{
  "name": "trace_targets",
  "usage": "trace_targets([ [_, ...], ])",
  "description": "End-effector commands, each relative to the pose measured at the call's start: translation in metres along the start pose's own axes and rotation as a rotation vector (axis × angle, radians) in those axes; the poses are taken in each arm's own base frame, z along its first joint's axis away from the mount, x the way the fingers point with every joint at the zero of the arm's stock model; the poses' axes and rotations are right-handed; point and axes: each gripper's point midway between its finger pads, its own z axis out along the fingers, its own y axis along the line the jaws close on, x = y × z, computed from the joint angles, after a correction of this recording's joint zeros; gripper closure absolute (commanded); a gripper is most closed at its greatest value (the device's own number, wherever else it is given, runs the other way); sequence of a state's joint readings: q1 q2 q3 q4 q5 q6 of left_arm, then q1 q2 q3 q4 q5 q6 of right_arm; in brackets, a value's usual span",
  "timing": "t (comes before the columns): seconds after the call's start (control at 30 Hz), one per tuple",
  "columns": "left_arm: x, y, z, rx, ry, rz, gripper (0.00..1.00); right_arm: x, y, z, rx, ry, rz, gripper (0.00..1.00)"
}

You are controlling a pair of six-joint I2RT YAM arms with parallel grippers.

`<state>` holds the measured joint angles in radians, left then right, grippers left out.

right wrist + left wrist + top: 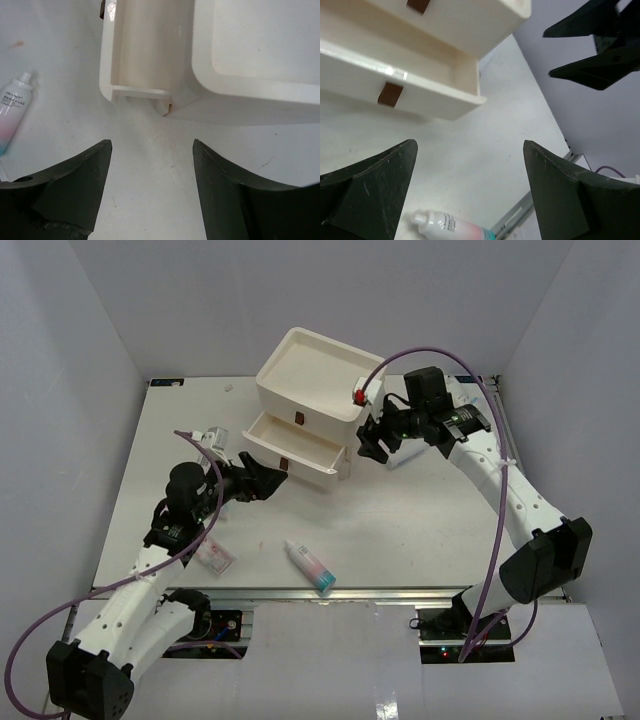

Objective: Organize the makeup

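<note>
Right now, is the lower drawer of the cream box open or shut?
Open. The lower drawer sticks out in front of the cream box, and its inside shows from above; the part in view looks empty.

The white bench [400, 520] carries a cream drawer box [310, 380], which stands just beyond the left claw [268, 480] and just left of the right claw [374, 447]. One drawer [295, 445] is pulled out toward the left claw. A white bottle with teal base [309, 566] lies on its side, nearer the front edge than both claws. A flat sachet [213, 557] lies behind the left claw, beside its arm.
</note>
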<state>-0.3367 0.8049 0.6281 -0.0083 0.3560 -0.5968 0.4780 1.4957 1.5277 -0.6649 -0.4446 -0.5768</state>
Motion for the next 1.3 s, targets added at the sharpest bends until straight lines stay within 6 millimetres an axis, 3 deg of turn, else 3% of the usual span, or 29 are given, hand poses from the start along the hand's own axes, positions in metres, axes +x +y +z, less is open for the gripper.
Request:
trace_targets([
  [0.0, 0.051, 0.013, -0.009, -0.08, 0.184, -0.255, 0.02, 0.022, 0.004, -0.017, -0.022, -0.055, 0.032, 0.27],
  [0.13, 0.064, 0.012, -0.019, -0.095, 0.185, -0.35, 0.02, 0.057, 0.008, -0.03, 0.005, -0.077, 0.113, 0.26],
  [0.37, 0.12, 0.028, -0.023, -0.251, 0.345, -0.446, 0.06, 0.113, 0.001, -0.049, 0.069, -0.148, 0.308, 0.25],
  [0.47, 0.145, 0.032, -0.026, -0.38, 0.414, -0.455, 0.04, 0.124, 0.001, -0.057, 0.078, -0.176, 0.365, 0.25],
  [0.63, 0.172, 0.046, -0.037, -0.63, 0.468, -0.469, 0.02, 0.126, -0.001, -0.067, 0.115, -0.204, 0.364, 0.24],
  [1.1, 0.236, 0.031, -0.017, -0.819, 0.597, -0.522, 0.02, 0.126, -0.003, -0.078, 0.155, -0.229, 0.364, 0.23],
  [1.27, 0.247, 0.03, -0.01, -0.845, 0.619, -0.517, 0.09, 0.126, -0.001, -0.079, 0.156, -0.231, 0.359, 0.23],
])
